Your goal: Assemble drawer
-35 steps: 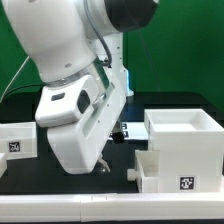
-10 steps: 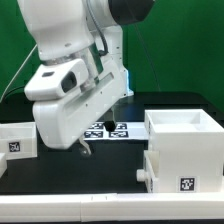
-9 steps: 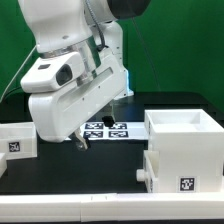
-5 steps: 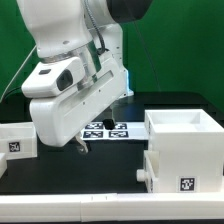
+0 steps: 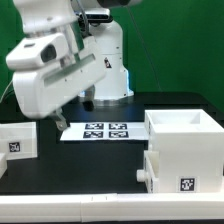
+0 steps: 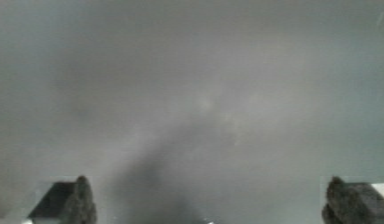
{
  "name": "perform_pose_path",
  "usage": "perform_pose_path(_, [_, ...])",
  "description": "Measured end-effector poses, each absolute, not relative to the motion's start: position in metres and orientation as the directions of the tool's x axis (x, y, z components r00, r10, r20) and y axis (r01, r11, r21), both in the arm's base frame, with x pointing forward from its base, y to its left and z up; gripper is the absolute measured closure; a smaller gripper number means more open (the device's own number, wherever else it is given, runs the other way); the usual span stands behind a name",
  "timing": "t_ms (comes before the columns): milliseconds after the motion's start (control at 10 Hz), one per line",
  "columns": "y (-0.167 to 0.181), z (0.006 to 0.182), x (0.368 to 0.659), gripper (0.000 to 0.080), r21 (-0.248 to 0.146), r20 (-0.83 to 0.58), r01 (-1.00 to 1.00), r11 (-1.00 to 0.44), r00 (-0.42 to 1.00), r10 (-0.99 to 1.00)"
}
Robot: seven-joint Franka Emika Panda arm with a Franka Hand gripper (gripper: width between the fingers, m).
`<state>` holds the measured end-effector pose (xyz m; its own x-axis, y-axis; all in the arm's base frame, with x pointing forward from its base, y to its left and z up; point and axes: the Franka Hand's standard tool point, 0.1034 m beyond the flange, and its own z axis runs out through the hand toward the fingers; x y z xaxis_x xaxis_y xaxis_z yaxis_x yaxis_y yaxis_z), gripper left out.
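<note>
Drawer (image 5: pixel 180 171) at near edge of black bench (image 5: pixel 90 165), exterior view's right, tag facing front, touching tall white cube casing (image 5: pixel 185 128) behind it. Second white tagged part (image 5: pixel 17 138) at exterior view's left edge. Marker board (image 5: pixel 98 131) flat mid-bench. Arm raised above left part; hand (image 5: pixel 71 107) clear of all parts. Wrist view: fingertips (image 6: pixel 64 199) spread wide, nothing between, background blurred grey

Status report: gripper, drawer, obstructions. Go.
Gripper open, empty, raised above the table. Drawer untouched at the exterior view's right. Nothing between them.
</note>
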<state>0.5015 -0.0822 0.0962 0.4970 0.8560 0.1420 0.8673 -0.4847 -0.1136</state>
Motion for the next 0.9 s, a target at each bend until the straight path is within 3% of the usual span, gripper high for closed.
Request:
perform_pose_path(500, [-0.083,0.094,0.498,0.0151,-0.107,0.141,0.873,-0.475,0.486,0.862])
perform_pose_path(600, [-0.092,0.091,0.494,0.0151,-0.048,0.132,0.921,-0.386,0.389,0.912])
perform_pose_path(900, [-0.139,0.094,0.465,0.0151,0.027,0.063,0.993,-0.113,0.111,0.992])
